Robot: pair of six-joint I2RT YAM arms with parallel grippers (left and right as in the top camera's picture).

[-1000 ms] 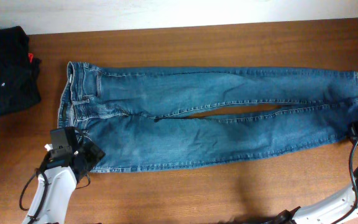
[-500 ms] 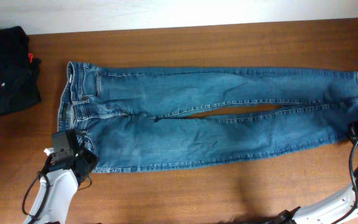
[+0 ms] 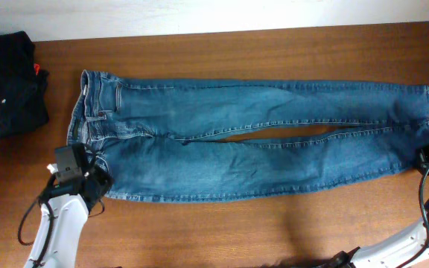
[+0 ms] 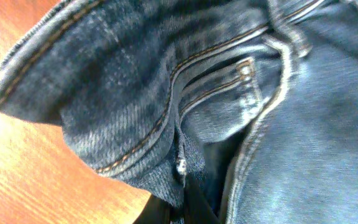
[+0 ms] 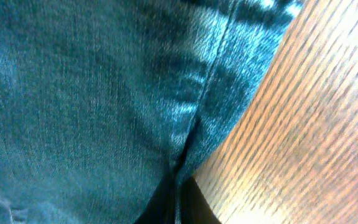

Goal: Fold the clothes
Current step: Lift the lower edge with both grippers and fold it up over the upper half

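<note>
The jeans [image 3: 259,149] lie spread lengthwise on the worktop [image 3: 274,48]. The left pincer [image 3: 97,182] is clamped on the near waistband corner, the right pincer [image 3: 426,157] on the near hem. Best to lift both ends together, keeping the denim taut, and lay leg over leg.

Up close, you see the jeans [image 4: 104,81] bunched in a thick fold with orange stitching, over the wooden table [image 4: 30,174] at left. A small pocket [image 4: 219,99] with a metal rivet [image 4: 246,70] sits upper right. At the bottom edge, the left gripper [image 4: 180,214] clamps a denim fold.
</note>
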